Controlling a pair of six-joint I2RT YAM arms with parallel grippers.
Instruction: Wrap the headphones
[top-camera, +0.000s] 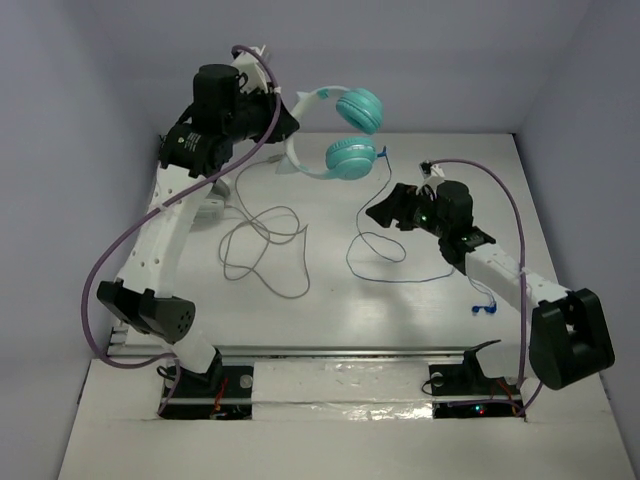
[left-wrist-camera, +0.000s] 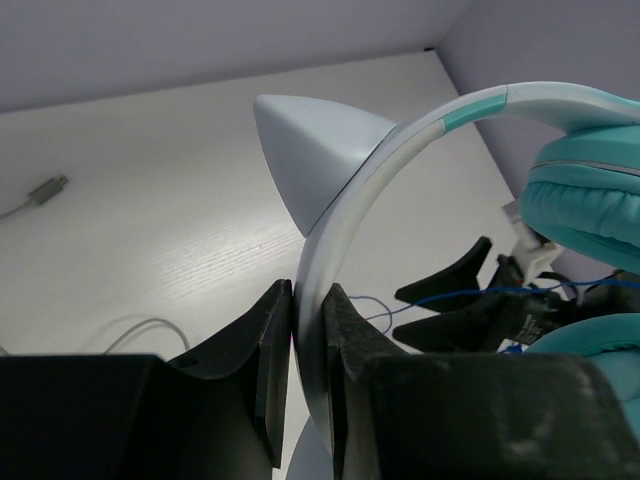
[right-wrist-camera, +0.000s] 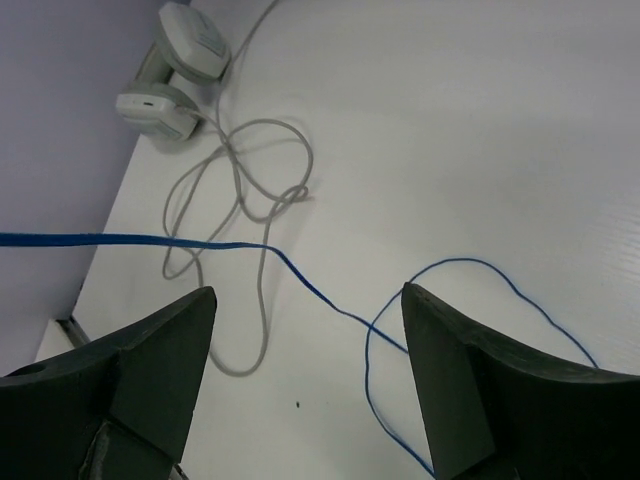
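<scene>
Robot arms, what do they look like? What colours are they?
Both the left arm and the right arm have white tube-like links joined by chunky black motor blocks. A purple cable loops along each one. The jaws are black and pointed like wedges. A tiny green light glows on the right arm.

The white counter (top-camera: 330, 320) has a pair of white and grey headphones (right-wrist-camera: 172, 72) lying on it. They sit close to the pale purple wall (right-wrist-camera: 60, 150). A thin grey cable (right-wrist-camera: 295, 193) runs out from them. It lies on the counter in loose loops that cross over each other. A small grey plug (left-wrist-camera: 47, 190) lies flat on the counter too.
</scene>
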